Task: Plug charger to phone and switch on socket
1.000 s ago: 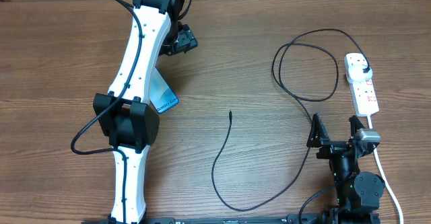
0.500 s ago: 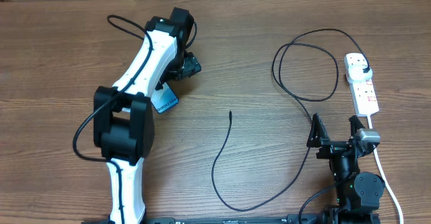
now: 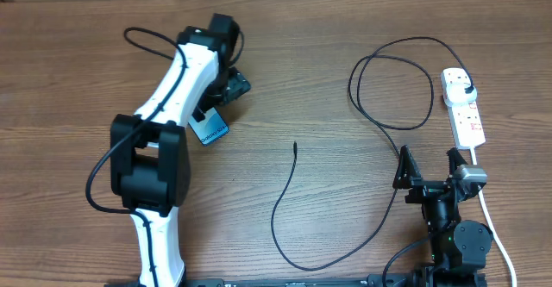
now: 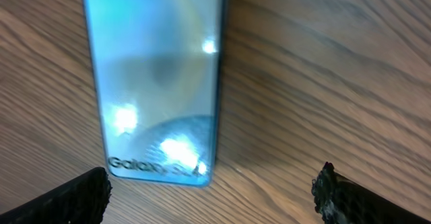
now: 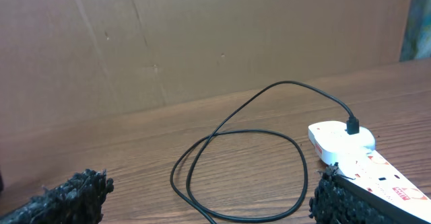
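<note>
The phone point(image 3: 210, 130), cyan screen lit, lies flat at the left, partly under my left arm. It fills the upper left of the left wrist view point(image 4: 155, 83). My left gripper point(image 3: 229, 87) point(image 4: 212, 197) is open and empty just above it, its fingers wider apart than the phone's end. The charger cable point(image 3: 392, 125) loops at the right. Its connector tip point(image 3: 295, 146) lies free mid-table and its plug point(image 3: 467, 87) sits in the white socket strip point(image 3: 466, 115). My right gripper point(image 3: 429, 177) point(image 5: 212, 200) is open and empty, facing the cable loop point(image 5: 289, 83) and the strip point(image 5: 340, 140).
The strip's thick white cord point(image 3: 492, 218) runs toward the front edge past my right arm. A cardboard wall point(image 5: 202, 42) stands behind the table. My left arm point(image 3: 172, 89) stretches across the left half of the wooden table point(image 3: 328, 54).
My left arm has drawn back a little and its gripper has dropped toward the phone's far end. The phone, the cable and the right arm have not moved.
</note>
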Controlling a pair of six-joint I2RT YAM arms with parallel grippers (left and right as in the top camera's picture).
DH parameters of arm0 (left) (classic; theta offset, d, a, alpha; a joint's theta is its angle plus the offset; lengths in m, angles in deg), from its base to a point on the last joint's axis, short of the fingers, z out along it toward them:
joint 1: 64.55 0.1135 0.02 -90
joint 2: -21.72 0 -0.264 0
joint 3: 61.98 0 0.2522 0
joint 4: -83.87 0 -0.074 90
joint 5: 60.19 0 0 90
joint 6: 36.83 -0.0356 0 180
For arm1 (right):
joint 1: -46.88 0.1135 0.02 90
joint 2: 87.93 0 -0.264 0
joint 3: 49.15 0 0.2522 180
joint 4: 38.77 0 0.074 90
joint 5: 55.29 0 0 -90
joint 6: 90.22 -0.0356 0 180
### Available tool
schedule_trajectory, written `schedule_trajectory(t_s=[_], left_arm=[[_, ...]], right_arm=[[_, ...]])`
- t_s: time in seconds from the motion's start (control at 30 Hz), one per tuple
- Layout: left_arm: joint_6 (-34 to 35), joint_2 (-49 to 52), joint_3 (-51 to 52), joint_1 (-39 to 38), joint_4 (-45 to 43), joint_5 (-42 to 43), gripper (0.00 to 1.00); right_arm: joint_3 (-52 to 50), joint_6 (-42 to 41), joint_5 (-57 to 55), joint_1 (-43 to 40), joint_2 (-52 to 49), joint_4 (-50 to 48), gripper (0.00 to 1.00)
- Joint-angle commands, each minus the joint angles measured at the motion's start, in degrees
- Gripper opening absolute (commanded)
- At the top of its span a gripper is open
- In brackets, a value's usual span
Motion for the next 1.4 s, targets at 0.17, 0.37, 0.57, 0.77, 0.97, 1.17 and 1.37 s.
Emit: schedule_trajectory(t_s=[0.17, 0.37, 0.57, 0.77, 0.97, 1.17, 1.37], left_arm=[[-3.89, -1.62, 5.27, 5.51, -1.75, 2.69, 1.00], [-3.39, -1.60, 6.99, 5.27, -6.54, 5.27, 1.00], [-2.58, -1.57, 8.26, 5.29, -8.26, 5.38, 1.00], [-2.60, -1.57, 8.31, 5.46, -7.74, 4.94, 0.99], [-2.58, -1.57, 8.35, 5.60, -7.54, 2.21, 1.00], [-2.56, -1.57, 8.37, 6.08, -7.61, 2.12, 0.99], [-2.54, -1.55, 8.41, 6.16, -7.87, 0.87, 0.99]], right_arm=[[-0.59, 0.20, -0.35, 0.39, 0.52, -0.22, 1.00], [-0.61, 0.20, -0.35, 0.39, 0.52, -0.22, 1.00], [-0.61, 0.22, -0.35, 0.39, 0.52, -0.22, 1.00], [-0.59, 0.20, -0.35, 0.39, 0.52, -0.22, 1.00], [-0.61, 0.20, -0.35, 0.39, 0.52, -0.22, 1.00], [-0.61, 0.22, -0.35, 0.39, 0.52, -0.22, 1.00], [-0.59, 0.20, -0.35, 0.39, 0.52, -0.22, 1.00]])
